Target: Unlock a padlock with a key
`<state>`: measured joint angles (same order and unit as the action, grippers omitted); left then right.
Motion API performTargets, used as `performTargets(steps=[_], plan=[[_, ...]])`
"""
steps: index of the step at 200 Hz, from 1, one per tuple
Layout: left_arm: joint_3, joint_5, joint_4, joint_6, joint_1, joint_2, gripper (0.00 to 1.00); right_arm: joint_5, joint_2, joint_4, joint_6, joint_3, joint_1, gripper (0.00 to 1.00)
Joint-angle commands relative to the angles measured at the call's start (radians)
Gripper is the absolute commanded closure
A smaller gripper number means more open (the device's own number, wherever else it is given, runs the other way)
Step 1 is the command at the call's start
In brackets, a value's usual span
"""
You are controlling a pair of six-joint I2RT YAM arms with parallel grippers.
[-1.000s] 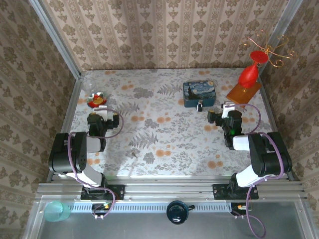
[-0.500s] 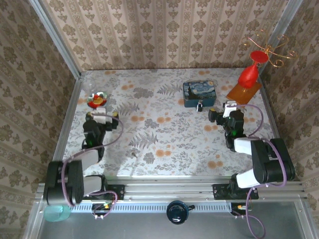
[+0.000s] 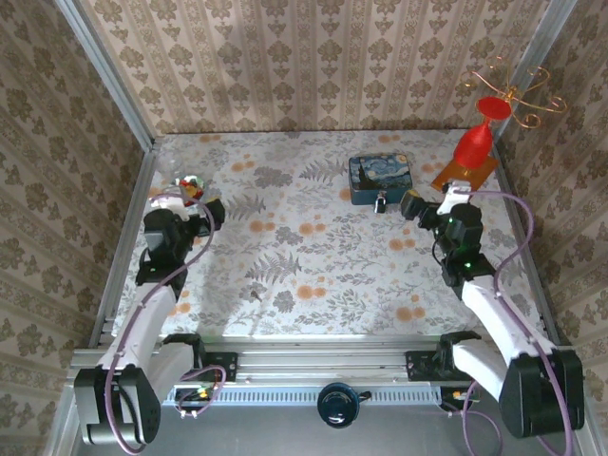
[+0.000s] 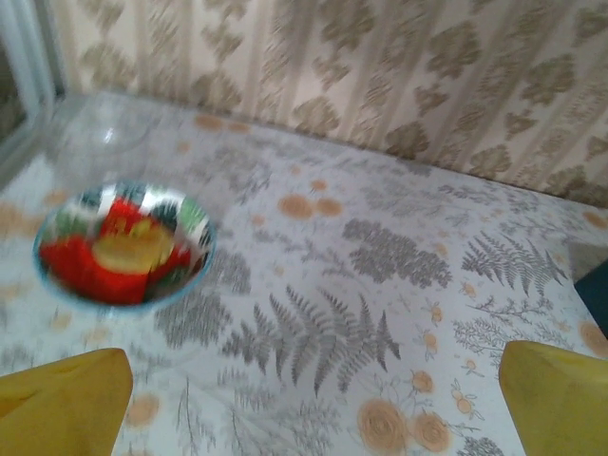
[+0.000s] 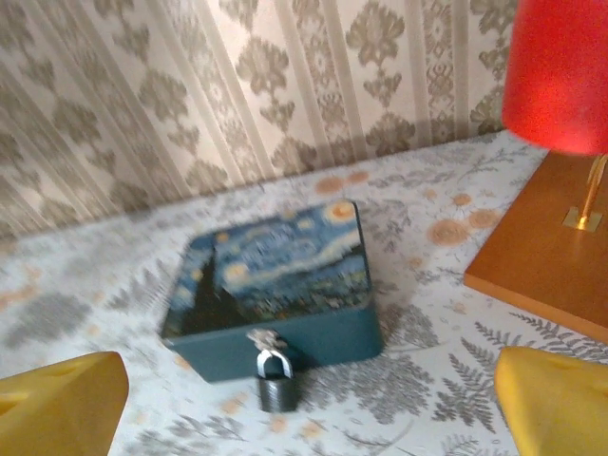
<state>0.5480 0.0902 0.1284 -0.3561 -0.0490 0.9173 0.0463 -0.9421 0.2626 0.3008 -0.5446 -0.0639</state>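
Both arms have risen: the right gripper [image 3: 414, 206], jaws apart, faces the padlock [image 5: 275, 383] at lower centre; the left gripper [image 3: 198, 208] is likewise apart.

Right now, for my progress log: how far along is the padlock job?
Nothing done: the padlock hangs on the latch of the blue tin, shackle apparently closed. In hand: nothing; the left gripper and right gripper are open, the right one facing the padlock. Left: key in, turn, shackle open.
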Motion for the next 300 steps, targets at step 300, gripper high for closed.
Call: performTargets(steps=[300], plan=[[-0.247, -0.234, -0.641, -0.146, -0.138, -0.859, 0.00, 0.075, -0.861, -0.747, 0.302, -0.809, -1.007, 0.22]])
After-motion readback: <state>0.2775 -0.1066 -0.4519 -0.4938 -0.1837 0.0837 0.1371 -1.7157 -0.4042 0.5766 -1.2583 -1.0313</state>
